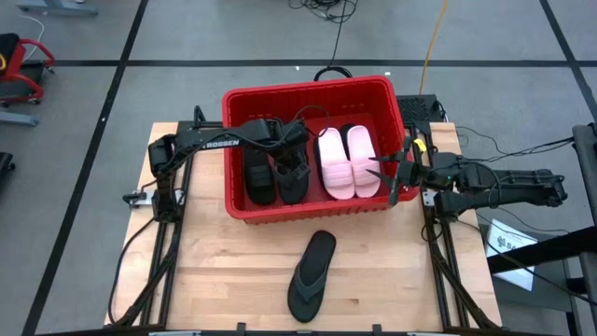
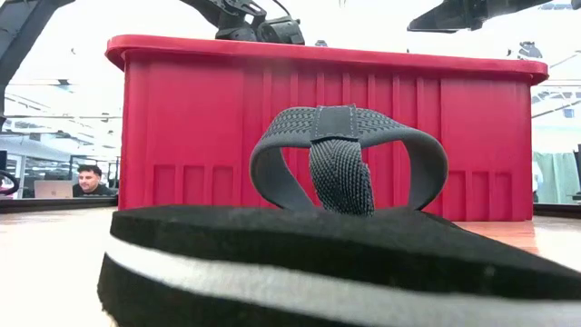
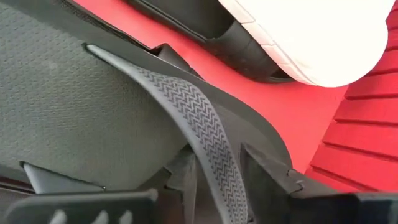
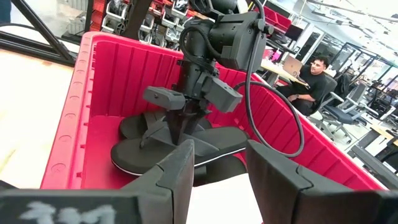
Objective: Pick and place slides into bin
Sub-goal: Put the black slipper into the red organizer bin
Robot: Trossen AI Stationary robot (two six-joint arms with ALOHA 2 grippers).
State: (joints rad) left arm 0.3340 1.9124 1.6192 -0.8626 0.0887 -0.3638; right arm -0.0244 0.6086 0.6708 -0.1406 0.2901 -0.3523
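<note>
Bin [image 1: 308, 95] holds two pink slides [image 1: 345, 161] and several black [image 1: 275, 173]—long axes front-to-back. My left gripper [image 1: 297, 154] open over them, right gripper [image 1: 396, 173] open.

bin [image 1: 312, 93]: on the table [image 1: 215, 271], at its far middle, between the two arms.
slides in bin: four abreast; two slides [image 1: 276, 173] in the left half, the pale pair [image 1: 347, 161], atop black ones, in the right half, side by side and touching.
flip-flop [image 1: 312, 275]: on the table, just before the bin's near wall, lying lengthwise with its strap end away from the bin.
left gripper [image 1: 291, 142]: inside the bin, over the second slide from the left, its fingers down at that slide's strap [image 3: 193, 118].
right gripper [image 1: 390, 173]: at the bin's right wall, just right of the pale pair.
person [image 2: 88, 180]: well behind the table.
</note>
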